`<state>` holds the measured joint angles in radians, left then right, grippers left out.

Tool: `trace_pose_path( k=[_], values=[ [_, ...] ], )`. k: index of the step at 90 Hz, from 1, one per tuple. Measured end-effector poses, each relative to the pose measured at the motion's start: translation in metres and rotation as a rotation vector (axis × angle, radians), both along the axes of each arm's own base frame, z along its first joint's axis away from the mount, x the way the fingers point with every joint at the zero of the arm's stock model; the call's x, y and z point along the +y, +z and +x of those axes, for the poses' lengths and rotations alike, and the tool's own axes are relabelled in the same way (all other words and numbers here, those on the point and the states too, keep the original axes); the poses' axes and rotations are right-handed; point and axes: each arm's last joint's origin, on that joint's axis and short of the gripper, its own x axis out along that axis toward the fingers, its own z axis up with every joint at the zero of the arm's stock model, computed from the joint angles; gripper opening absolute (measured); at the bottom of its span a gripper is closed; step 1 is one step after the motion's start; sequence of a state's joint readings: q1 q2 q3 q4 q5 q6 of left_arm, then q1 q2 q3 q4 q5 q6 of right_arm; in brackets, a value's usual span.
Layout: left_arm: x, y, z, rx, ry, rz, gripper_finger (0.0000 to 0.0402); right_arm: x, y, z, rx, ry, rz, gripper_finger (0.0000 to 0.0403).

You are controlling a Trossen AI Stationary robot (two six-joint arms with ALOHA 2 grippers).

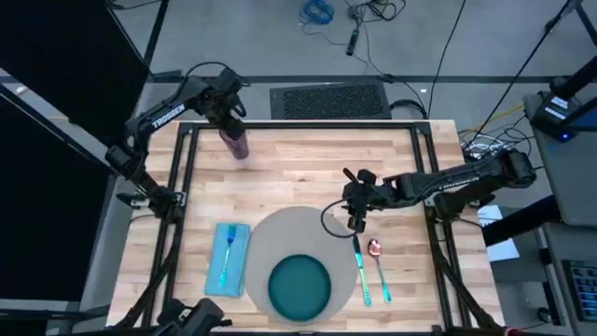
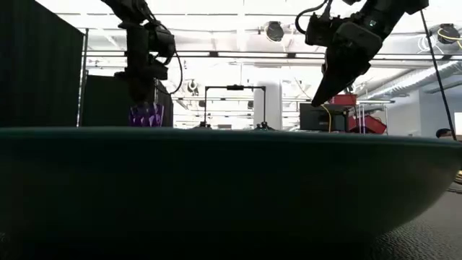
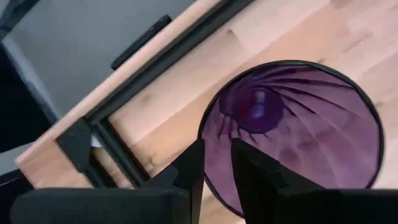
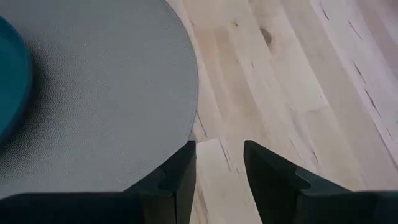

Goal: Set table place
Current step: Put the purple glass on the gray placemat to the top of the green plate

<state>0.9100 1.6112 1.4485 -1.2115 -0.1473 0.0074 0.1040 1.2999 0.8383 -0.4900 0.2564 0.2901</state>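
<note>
My left hand (image 1: 230, 119) was at the far left part of the worktop (image 1: 298, 159), pinching the rim of the purple cup (image 1: 237, 145) between its fingers (image 3: 186, 171). Nearer the front edge the napkin (image 1: 228, 259) lay flat with a teal-handled fork (image 1: 227, 252) on it, just beside the round mat (image 1: 294, 229), which carried the teal plate (image 1: 299, 286). My right hand (image 1: 355, 217) hung above the mat's right edge, fingers (image 4: 180, 168) a little spread and holding nothing. The knife (image 1: 361, 271) and the spoon (image 1: 378, 266) lay right of the mat.
</note>
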Motion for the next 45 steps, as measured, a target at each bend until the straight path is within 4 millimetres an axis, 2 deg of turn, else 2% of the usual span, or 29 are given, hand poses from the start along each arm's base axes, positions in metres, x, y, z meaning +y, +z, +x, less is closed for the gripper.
trace_pose_path(
  k=[21, 45],
  values=[
    [0.003, -0.006, 0.002, 0.032, -0.023, -0.012, 0.0064, 0.0, 0.0, 0.0, 0.002, 0.007, -0.005, 0.0121],
    [-0.006, -0.004, 0.011, 0.026, -0.075, -0.003, 0.0064, 0.0, 0.0, 0.0, 0.004, 0.02, -0.015, 0.0121]
  ],
)
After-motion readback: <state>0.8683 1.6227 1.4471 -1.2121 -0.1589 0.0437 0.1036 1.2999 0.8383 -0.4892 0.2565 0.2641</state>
